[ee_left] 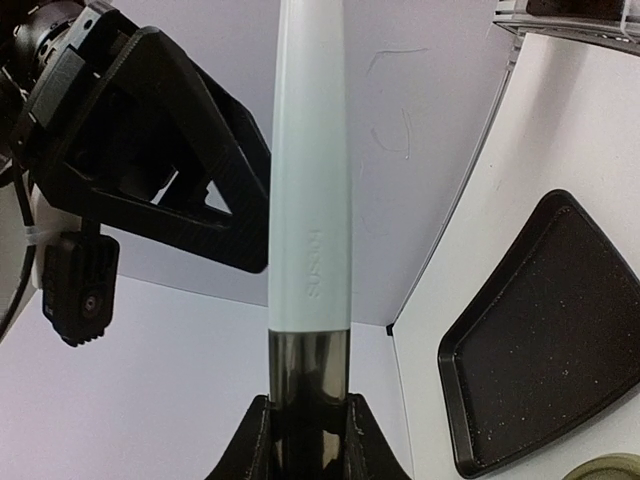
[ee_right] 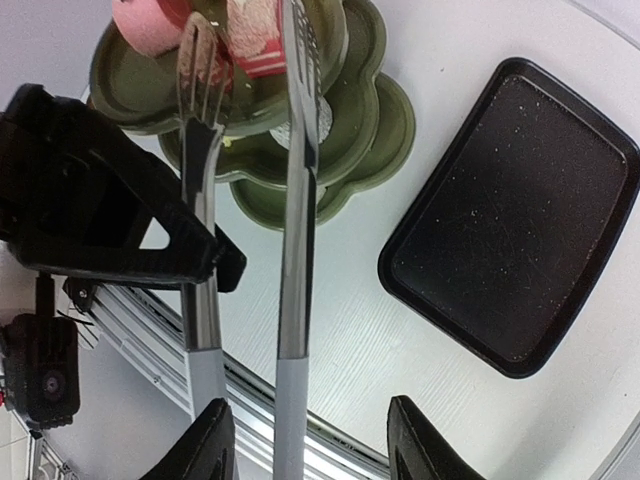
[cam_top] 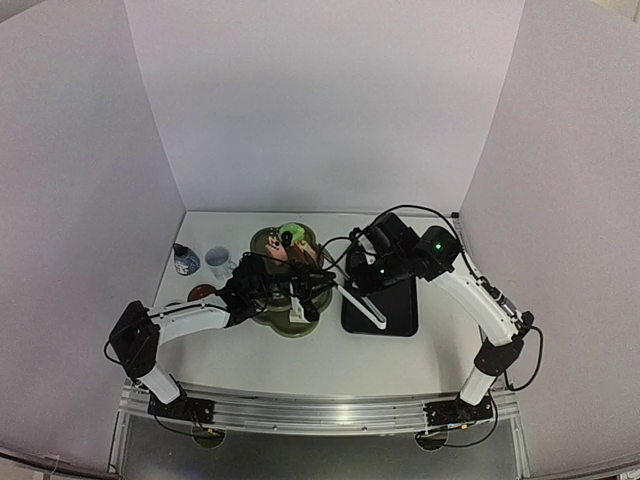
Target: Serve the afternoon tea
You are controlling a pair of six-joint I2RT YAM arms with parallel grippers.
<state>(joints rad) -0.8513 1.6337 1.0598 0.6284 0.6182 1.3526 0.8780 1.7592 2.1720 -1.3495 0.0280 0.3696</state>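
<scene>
Step in hand: seating a pink, red-banded cake (ee_right: 255,38) on the top tier of the olive-green flower-shaped stand (ee_right: 392,128), well ahead of the right gripper (ee_right: 308,412). The left gripper (ee_left: 308,425) is clenched on the pale-handled metal tongs (ee_right: 290,200). The right jaws stand released, straddling both handles. Next move, as judged: part the tips and back away. The cake is cut off at the frame edge, and tip contact cannot be made out.

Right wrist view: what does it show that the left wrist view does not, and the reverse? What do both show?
Only the right wrist: pink cakes on the green stand, and the metal tips of the tongs reaching them. Only the left wrist: the right arm's camera. Both: the tongs and the black tray.
</scene>
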